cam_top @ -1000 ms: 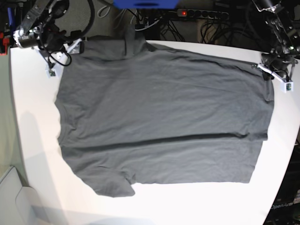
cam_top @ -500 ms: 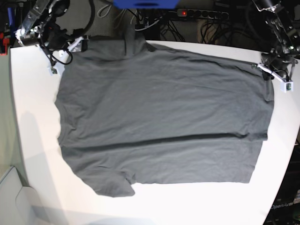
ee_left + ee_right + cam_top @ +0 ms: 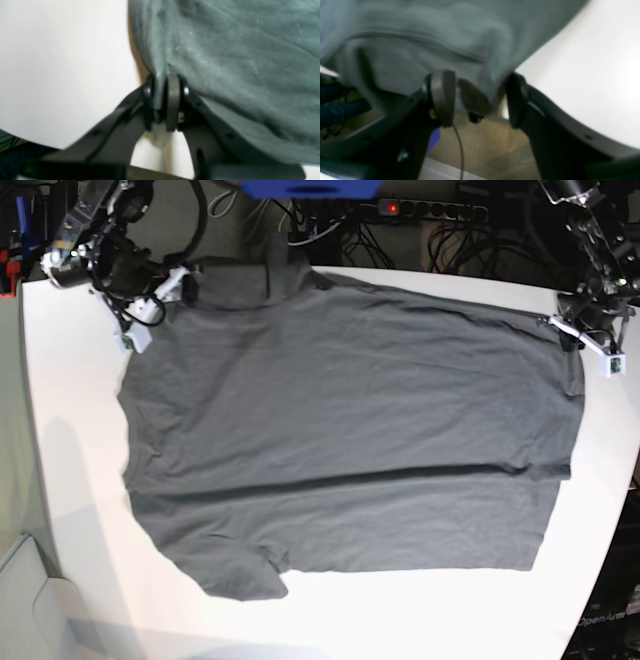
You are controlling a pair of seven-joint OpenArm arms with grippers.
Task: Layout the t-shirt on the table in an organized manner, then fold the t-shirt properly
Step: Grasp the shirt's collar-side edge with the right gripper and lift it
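R pincer (image 3: 160,295) at far-left corner of worktop (image 3: 70,440), jaws apart, straddling shirt (image 3: 350,440) edge; wrist view blurred, cloth between pads, not pinched. Shirt spread flat over most of worktop, charcoal, light wrinkles, long crease running across lower part; one sleeve juts toward near-left edge, far edge hangs off back of worktop. L pincer (image 3: 585,340) at far-right corner, clenched on shirt edge; wrist view shows fold of cloth nipped tight between pads.
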